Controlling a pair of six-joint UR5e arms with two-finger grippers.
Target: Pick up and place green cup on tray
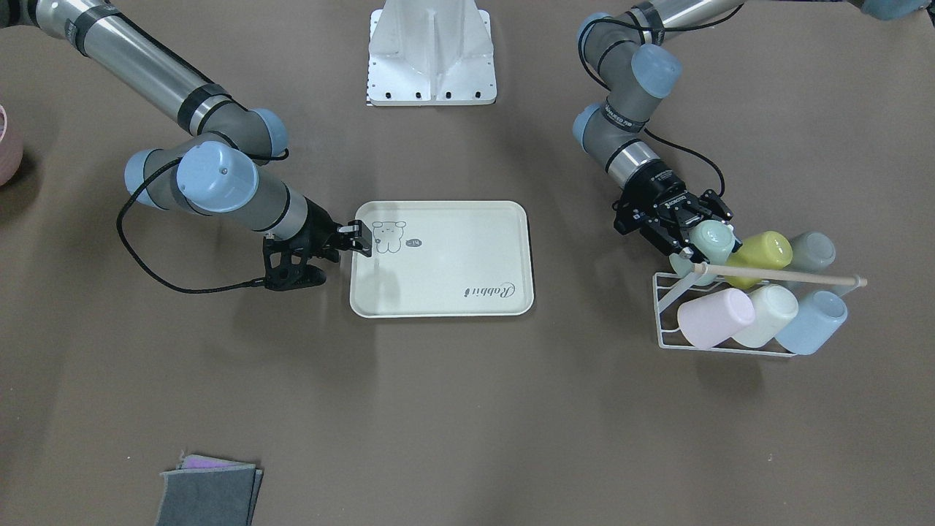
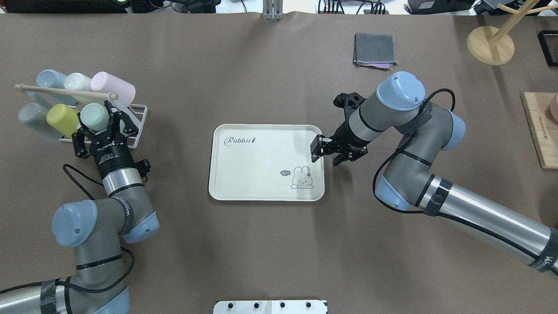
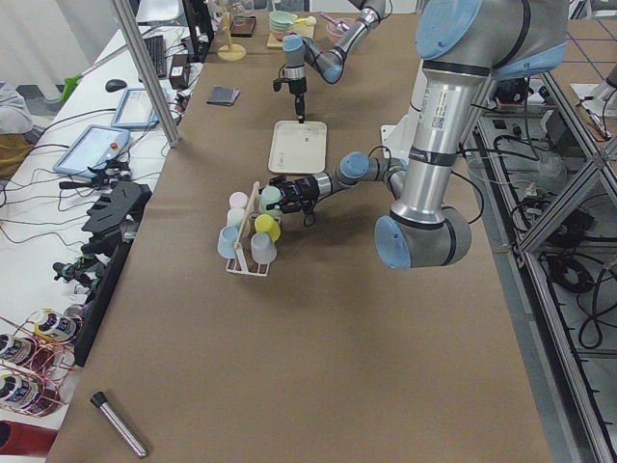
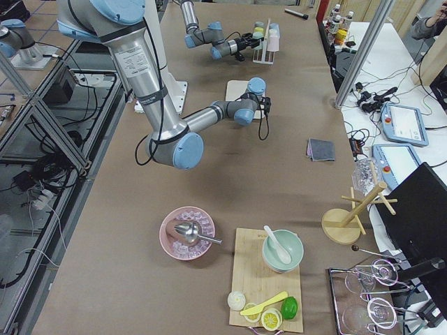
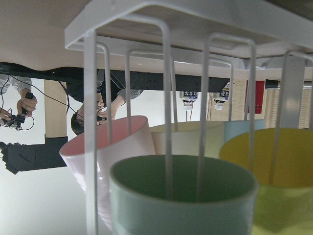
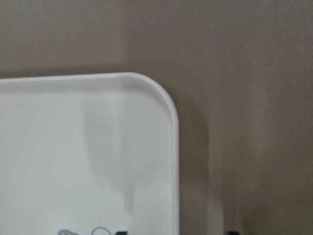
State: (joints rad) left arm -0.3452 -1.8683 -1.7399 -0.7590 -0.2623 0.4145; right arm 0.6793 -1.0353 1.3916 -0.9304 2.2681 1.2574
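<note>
**Item 1. Left claw** (image 2: 98,118): jaws spread wide, one finger on each side of the green cup. I cannot tell whether the pads already press its wall.

**Item 2. Green cup** (image 2: 93,115): not on the tray. It sits upside down in the near row of the wire cup rack (image 2: 140,114), at the end nearest the tray. In the left wrist view a wire peg (image 5: 168,98) runs into its mouth.

**Item 3. Neighbours:** the yellow-green cup (image 2: 63,121) is just beside it, apparently touching. The pink cup (image 2: 114,87) sits in the row beyond. A wooden dowel (image 2: 65,92) crosses above the rack.

**Item 4. Tray** (image 2: 261,174): cream, at the middle of the table (image 2: 261,248), well apart from the rack, with nothing on it.

**Item 5. Right claw** (image 2: 319,147): jaws apart, holding nothing, poised at the tray's edge beside the rabbit print.

**Handling note (judgement):** the step in hand is the grasp.
- Close evenly on the cup's wall, near mid-height.
- Draw the cup up along the peg's line until the mouth clears it, then move across. Moving across early would likely snag the wire and drag the rack.
- Keep the outer finger off the yellow-green cup, and keep clear of the dowel.
- Set the cup down on the tray's bare area, away from the right claw.
</note>
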